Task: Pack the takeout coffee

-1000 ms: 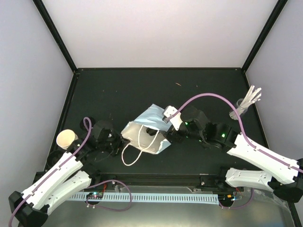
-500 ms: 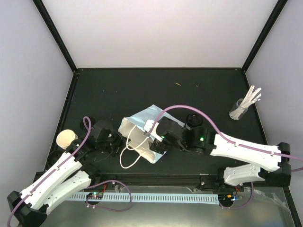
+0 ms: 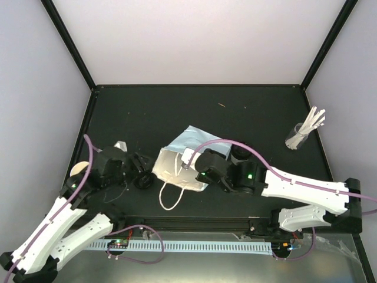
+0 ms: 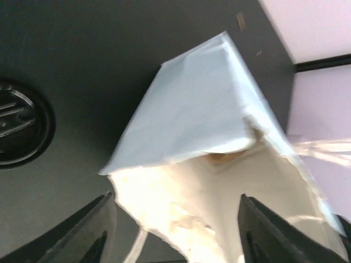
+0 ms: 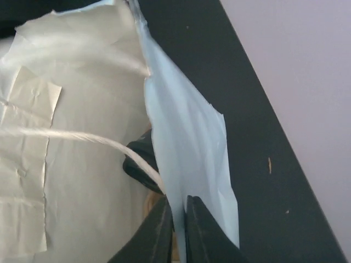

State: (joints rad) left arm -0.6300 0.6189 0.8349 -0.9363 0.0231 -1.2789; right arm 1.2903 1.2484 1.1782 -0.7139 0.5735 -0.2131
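Note:
The light-blue paper bag (image 3: 189, 141) lies on its side mid-table, mouth toward the left arm. My right gripper (image 3: 191, 166) is shut on the upper edge of the bag's blue wall (image 5: 186, 137), fingertips (image 5: 176, 204) pinching the paper. Inside the bag a black lid (image 5: 138, 160) shows over something brownish. My left gripper (image 3: 143, 170) faces the bag's mouth (image 4: 181, 203) and is open, a finger either side of the lower lip. A loose black lid (image 4: 19, 129) lies left of it. A cream cup (image 3: 77, 171) peeks out behind the left arm.
A clear glass of white sticks (image 3: 301, 134) stands at the right edge. The bag's white handle (image 3: 171, 197) loops toward the near edge. Another round black lid (image 3: 239, 154) sits behind the right arm. Black frame posts bound the mat at the back corners.
The right arm swung left over the bag and its gripper closed on the bag's upper edge. The left gripper opened and drew back from the bag's mouth. The bag moved slightly.

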